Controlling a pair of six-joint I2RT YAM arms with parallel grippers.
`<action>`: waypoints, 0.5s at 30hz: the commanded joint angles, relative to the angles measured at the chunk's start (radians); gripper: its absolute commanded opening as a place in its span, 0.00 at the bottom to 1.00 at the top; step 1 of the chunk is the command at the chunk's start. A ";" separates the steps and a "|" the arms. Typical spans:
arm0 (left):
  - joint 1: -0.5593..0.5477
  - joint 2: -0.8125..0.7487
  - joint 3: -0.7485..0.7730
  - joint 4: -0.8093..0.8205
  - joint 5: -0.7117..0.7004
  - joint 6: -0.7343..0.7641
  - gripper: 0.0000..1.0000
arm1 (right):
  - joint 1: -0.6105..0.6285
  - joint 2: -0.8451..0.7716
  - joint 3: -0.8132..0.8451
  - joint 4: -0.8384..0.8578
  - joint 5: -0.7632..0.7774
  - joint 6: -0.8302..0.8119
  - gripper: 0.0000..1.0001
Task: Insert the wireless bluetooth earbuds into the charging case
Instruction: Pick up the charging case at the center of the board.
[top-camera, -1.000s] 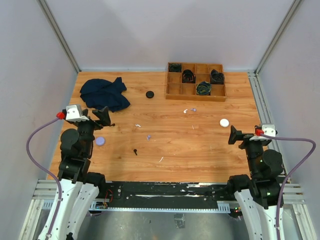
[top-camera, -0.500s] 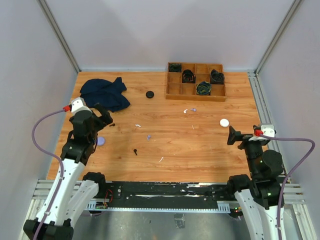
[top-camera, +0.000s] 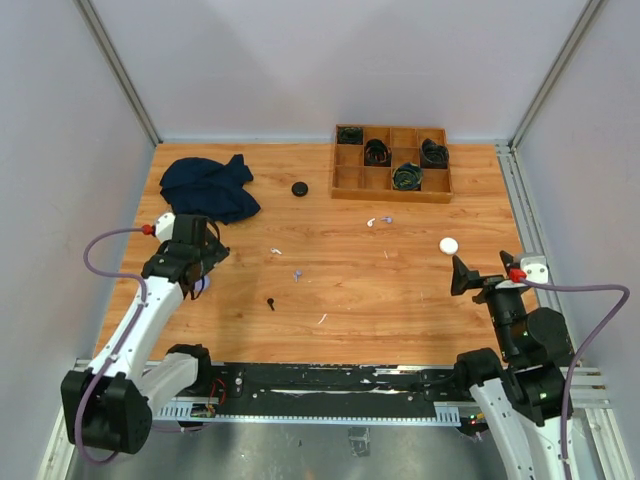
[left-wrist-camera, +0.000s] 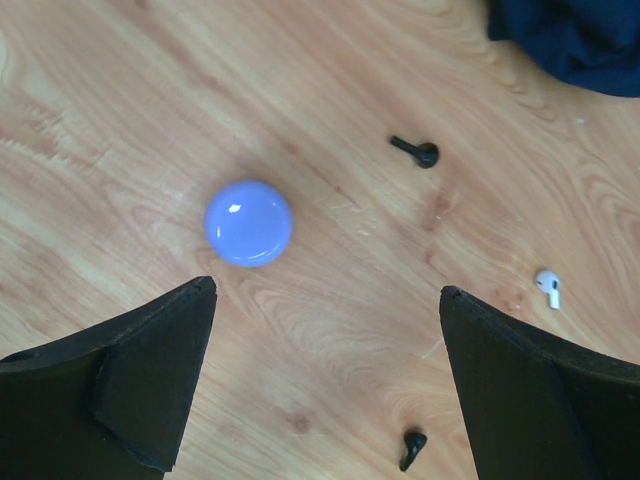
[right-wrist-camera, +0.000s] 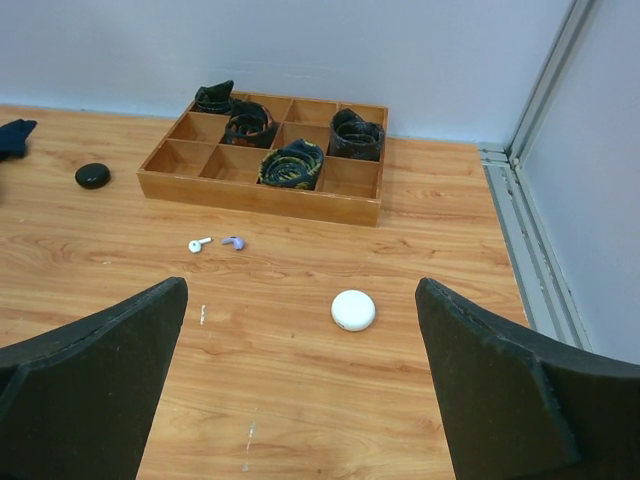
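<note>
Left hand (left-wrist-camera: 325, 290) dropped — over purple case (left-wrist-camera: 248, 222).

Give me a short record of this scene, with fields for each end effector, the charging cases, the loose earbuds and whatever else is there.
Left end effector: open, empty, purple case just ahead of its fingers
Right end effector: open, empty, white case ahead of it
Black case: left of the wooden tray
Loose earbuds: black earbud, white earbud, purple earbud; none in a case
Tray contents: rolled-up dark patterned cloth in four compartments
Cloth: dark blue, crumpled, far left
</note>
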 joint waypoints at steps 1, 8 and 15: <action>0.075 0.051 -0.034 0.001 0.051 -0.088 0.99 | 0.041 -0.029 -0.011 0.027 0.023 0.004 0.99; 0.172 0.110 -0.108 0.044 0.123 -0.230 0.99 | 0.098 -0.040 -0.015 0.032 0.029 0.008 0.99; 0.183 0.227 -0.067 -0.004 0.051 -0.366 0.99 | 0.130 -0.051 -0.021 0.042 0.027 0.010 0.99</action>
